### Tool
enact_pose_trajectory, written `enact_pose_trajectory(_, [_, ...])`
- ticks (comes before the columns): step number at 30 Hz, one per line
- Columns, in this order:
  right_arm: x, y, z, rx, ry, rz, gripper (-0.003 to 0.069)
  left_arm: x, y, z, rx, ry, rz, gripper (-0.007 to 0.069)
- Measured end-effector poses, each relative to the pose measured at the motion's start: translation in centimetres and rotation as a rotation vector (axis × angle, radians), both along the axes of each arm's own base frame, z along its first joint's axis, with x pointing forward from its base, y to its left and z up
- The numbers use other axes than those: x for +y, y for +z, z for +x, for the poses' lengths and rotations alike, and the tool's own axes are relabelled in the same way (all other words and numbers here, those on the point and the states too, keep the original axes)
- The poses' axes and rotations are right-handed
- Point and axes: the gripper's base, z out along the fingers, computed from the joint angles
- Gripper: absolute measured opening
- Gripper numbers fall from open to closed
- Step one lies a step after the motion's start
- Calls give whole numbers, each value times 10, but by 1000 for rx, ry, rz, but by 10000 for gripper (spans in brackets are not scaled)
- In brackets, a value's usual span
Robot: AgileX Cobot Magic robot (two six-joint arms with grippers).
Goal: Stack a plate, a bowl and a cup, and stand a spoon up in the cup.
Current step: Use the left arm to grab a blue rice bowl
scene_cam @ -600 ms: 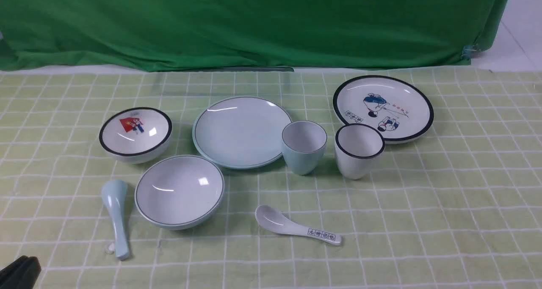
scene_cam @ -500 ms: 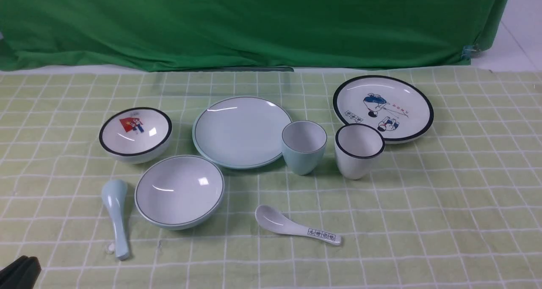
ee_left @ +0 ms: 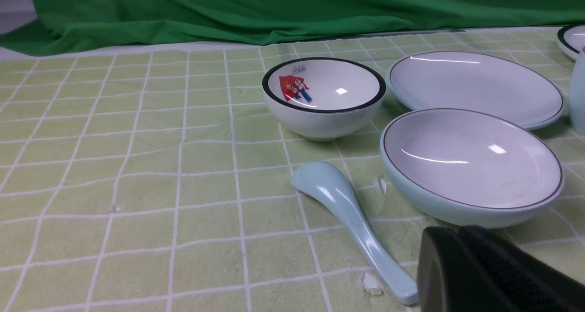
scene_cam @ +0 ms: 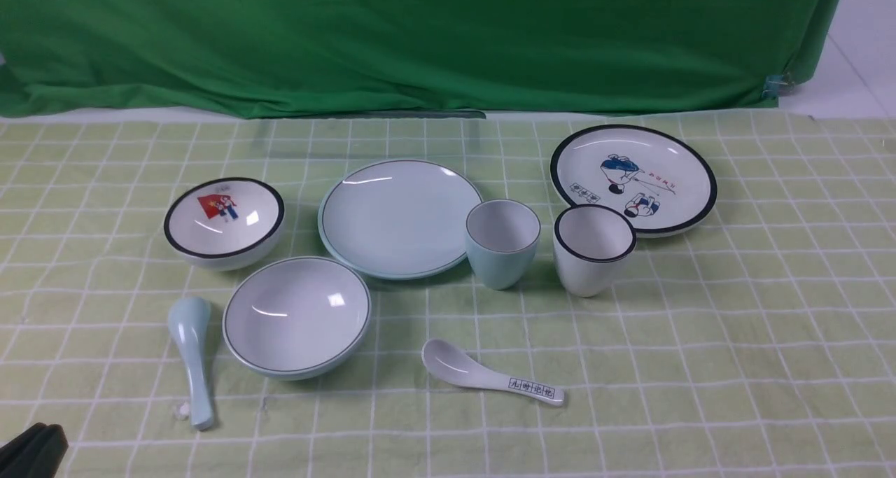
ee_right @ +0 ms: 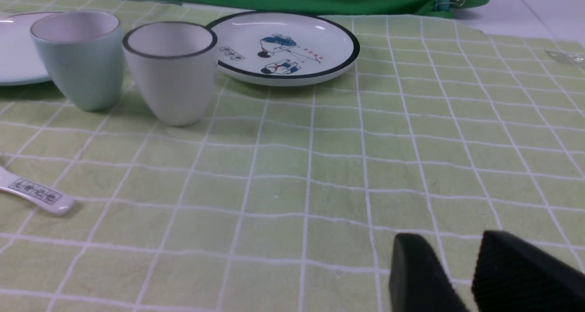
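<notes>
Left wrist view crops the left gripper (ee_left: 457, 239), jaws together and empty, near the handle of the pale blue ceramic soup spoon (ee_left: 347, 207) lying beside the pale blue bowl (ee_left: 438, 207). The right gripper (ee_right: 461, 257), jaws slightly parted, is well apart from the pale blue handleless cup (ee_right: 80, 70) and the frame-cut pale blue round plate (ee_right: 16, 51).

Two of each: blue plate (scene_cam: 399, 219), white plate (scene_cam: 595, 149); blue bowl (scene_cam: 297, 317), white bowl (scene_cam: 248, 229); blue cup (scene_cam: 500, 257), white cup (scene_cam: 591, 268); blue spoon (scene_cam: 190, 345), white spoon (scene_cam: 476, 374).

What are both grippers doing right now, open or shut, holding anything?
Black left gripper: shut, fingers together, holding nothing.
Black right gripper: open, a gap between its fingers, holding nothing.
</notes>
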Motion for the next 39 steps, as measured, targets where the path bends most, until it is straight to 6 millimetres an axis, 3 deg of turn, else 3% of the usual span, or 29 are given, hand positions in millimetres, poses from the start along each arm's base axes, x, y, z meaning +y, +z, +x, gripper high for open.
enact_pose_trajectory(29, [0, 1, 0, -17, 1, -10, 242, 0, 2, 0, -25, 2, 12, -29])
enact_pose_trajectory(33, [0, 11, 1, -125, 0, -40, 242, 1, 17, 1, -189, 8, 12, -29])
enact_pose_trajectory(36, [-2, 36, -1, -405, -20, 7, 242, 1, 44, -3, -494, 15, 16, -29])
enact_pose_trajectory(39, [-3, 54, -8, -604, -19, 131, 242, 2, 59, -10, -676, 19, 4, -29])
